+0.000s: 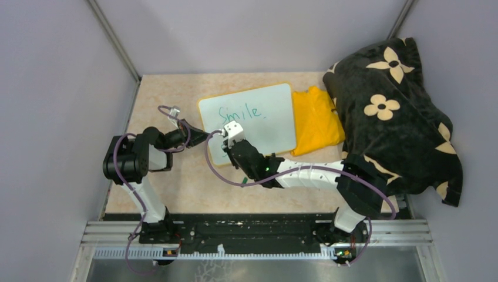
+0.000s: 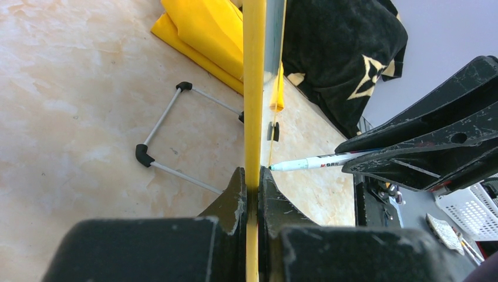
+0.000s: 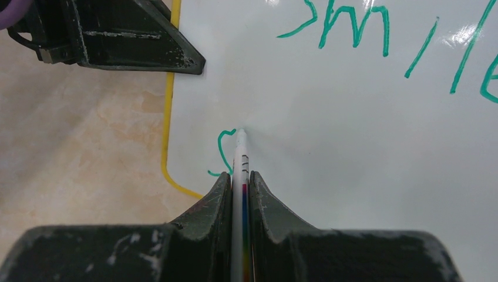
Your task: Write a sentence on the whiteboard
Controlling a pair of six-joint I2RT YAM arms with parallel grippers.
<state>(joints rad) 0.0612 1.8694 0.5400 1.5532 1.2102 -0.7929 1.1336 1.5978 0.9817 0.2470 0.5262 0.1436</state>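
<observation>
- You are looking at the whiteboard in the middle of the top view. Its long axis is running left to right and rising slightly toward the right, and a yellow cloth is touching its right edge.
- Your left gripper is pinching the board's yellow frame at the left edge, jaws clamped on it and bracing it.
- Your right gripper is clenching a marker. The barrel is pointing up the right wrist view and the tip is touching the white surface.
- The sentence is showing "Smile." on its top line. Below it, near the board's lower left corner, a first green curl is sitting just left of the tip.
- The coming stroke, as I am judging it, is depending on one relation: the bare surface is lying to the right of the tip, along the long axis and under "Smile." So your right arm is the one placed to travel rightward, away from the left jaws at the upper left of that view.
</observation>
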